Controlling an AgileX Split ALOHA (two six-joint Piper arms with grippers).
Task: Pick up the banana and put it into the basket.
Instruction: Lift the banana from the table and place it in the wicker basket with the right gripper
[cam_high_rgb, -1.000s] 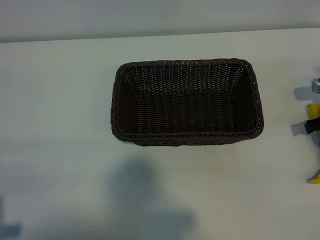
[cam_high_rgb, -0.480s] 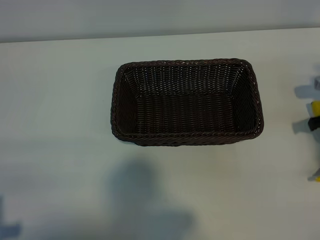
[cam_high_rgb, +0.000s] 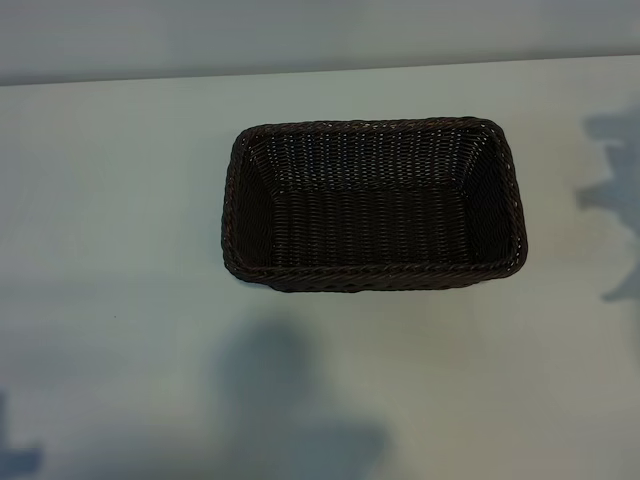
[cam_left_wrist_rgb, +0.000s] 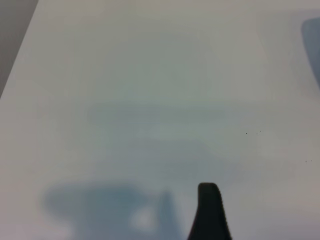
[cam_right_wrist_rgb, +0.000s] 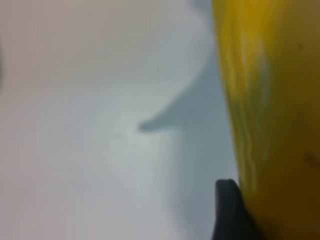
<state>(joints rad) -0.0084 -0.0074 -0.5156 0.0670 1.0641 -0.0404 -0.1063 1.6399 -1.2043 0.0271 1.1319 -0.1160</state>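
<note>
A dark brown woven basket (cam_high_rgb: 372, 205) is seen from above near the middle of a pale counter (cam_high_rgb: 120, 200), with bare surface on every side of its rim. Neither arm is seen in the exterior view; only shadows fall at the right edge. In the right wrist view, the yellow banana (cam_right_wrist_rgb: 270, 110) is held against a dark finger (cam_right_wrist_rgb: 229, 210) of the right end effector, clear of the counter. One finger (cam_left_wrist_rgb: 210, 212) of the left end effector is shown above bare counter, its jaws spread wide, nothing gripped.
</note>
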